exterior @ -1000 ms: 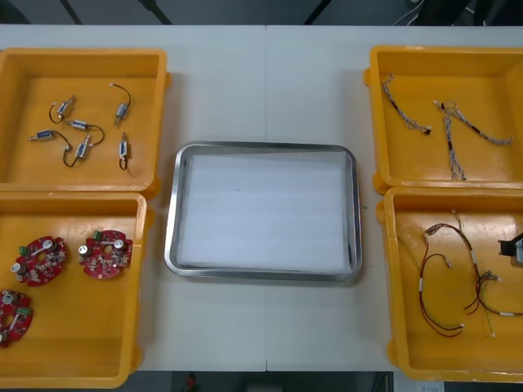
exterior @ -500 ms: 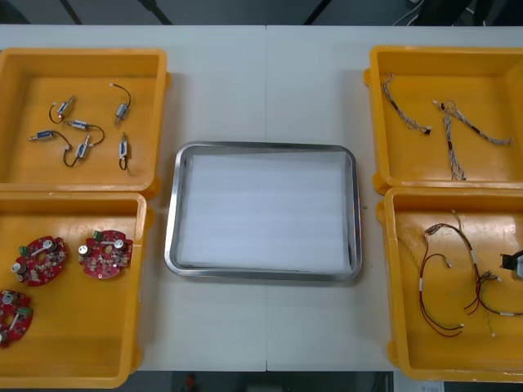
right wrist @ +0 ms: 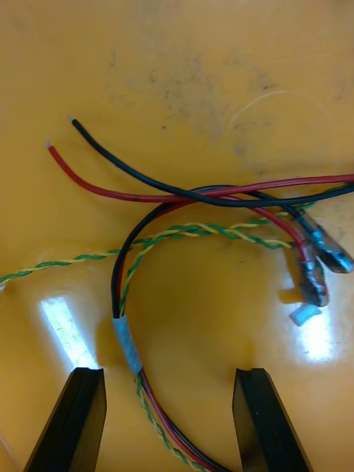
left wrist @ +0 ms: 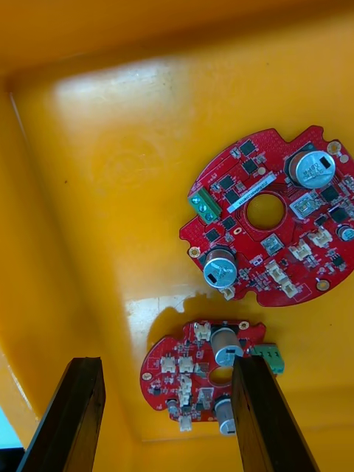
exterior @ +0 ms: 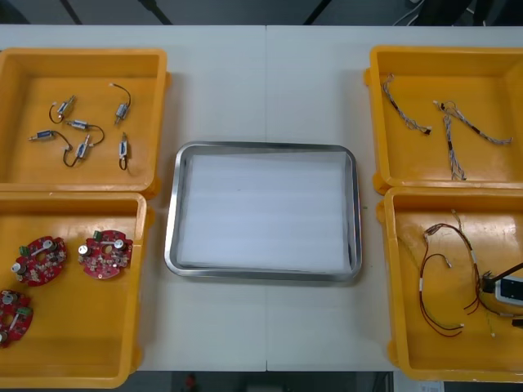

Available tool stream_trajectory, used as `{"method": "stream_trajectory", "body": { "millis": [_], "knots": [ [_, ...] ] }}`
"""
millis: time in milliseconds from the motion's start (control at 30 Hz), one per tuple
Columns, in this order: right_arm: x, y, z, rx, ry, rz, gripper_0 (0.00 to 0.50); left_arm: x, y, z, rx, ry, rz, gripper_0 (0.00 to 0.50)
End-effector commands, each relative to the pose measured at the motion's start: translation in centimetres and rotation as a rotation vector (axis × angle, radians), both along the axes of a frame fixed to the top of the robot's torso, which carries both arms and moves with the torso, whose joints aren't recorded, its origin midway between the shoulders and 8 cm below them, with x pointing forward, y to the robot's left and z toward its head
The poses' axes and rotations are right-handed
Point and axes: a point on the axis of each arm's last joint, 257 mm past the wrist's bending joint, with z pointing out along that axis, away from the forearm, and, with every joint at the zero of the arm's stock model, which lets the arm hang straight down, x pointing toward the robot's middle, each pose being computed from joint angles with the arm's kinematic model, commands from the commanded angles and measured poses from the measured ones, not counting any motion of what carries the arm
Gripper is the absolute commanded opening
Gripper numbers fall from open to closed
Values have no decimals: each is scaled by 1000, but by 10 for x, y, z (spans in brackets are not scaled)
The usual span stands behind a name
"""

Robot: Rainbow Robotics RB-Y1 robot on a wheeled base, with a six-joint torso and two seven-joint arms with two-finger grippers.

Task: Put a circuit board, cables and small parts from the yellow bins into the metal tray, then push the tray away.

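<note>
1. While the right gripper [right wrist: 168,376] hangs in a yellow bin [exterior: 394,310] right of the metal tray [exterior: 263,148], its fingers stand apart astride a cable bundle [right wrist: 127,345].
2. Left of the tray, the left gripper [left wrist: 168,365] holds its fingers apart over a circuit board [left wrist: 210,380].

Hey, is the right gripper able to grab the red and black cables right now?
Probably yes. The right gripper hangs open over the red and black cables, a finger on each side, nothing covering them. The green and yellow twisted cable alongside may come too.
</note>
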Motion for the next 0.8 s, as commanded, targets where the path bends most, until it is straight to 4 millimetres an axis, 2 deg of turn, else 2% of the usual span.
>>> {"method": "stream_trajectory", "body": {
  "millis": [33,200,467,500,533,567,600,700,800],
  "knots": [
    [-9,-15,-4,-54,21,19,500,-10,5,-19,3,23,19,500],
    [-6,-14,-10,-57,12,25,500,-6,8,-33,-16,3,28,500],
    [-6,-14,-16,-55,17,25,500,-11,10,-40,-22,12,35,500],
    [-6,-13,-16,-53,18,25,439,-12,9,-41,-23,13,33,500],
    [-6,-13,-16,-53,18,25,338,-13,8,-41,-27,13,32,500],
    [-6,-14,-17,-54,19,24,178,-13,7,-42,-29,12,30,500],
    [-6,-14,-17,-54,19,24,63,-15,6,-43,-31,15,29,500],
    [-6,-13,-16,-52,18,24,0,-16,5,-43,-32,13,27,500],
    [-3,-12,-14,-50,12,25,0,-19,4,-47,-38,10,28,500]
  ]
}}
